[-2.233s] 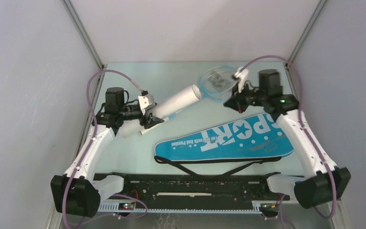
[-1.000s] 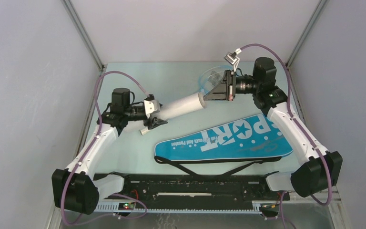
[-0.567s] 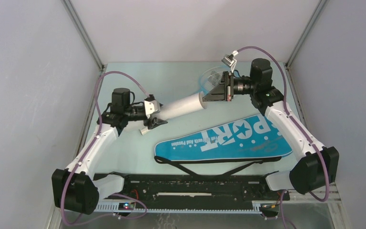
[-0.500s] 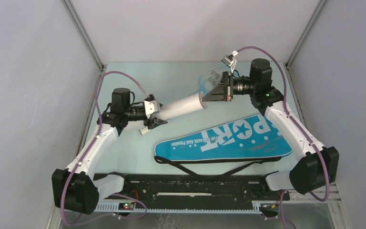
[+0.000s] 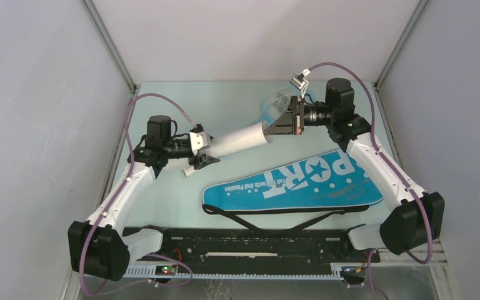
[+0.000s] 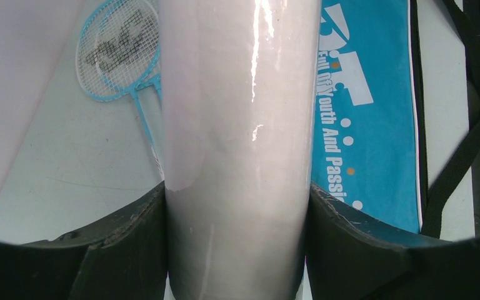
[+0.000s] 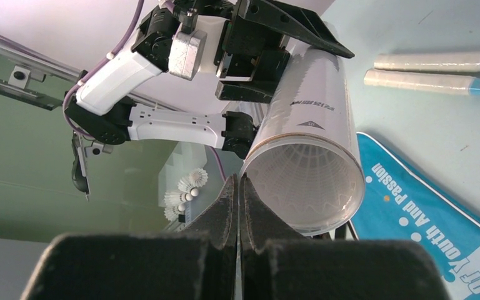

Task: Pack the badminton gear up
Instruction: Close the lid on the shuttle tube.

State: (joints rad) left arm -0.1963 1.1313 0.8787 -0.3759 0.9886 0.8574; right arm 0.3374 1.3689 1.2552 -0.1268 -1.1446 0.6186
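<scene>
Our left hand [image 5: 201,152] is clamped round the tube [image 5: 240,139], held off the tabletop [image 5: 225,100], its long axis running straight toward our right hand [image 7: 238,194]. That hand's fingers are pressed together, empty, just beside the tube's open mouth; a shuttlecock [image 7: 306,175] seems to sit inside

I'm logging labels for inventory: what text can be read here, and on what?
"SPORT" (star as O, S partly hidden): blue fabric racket bag.
"Youth And Passion": smaller line on that bag.
Small dark print on the long white plastic tube: too blurred to read.
</scene>
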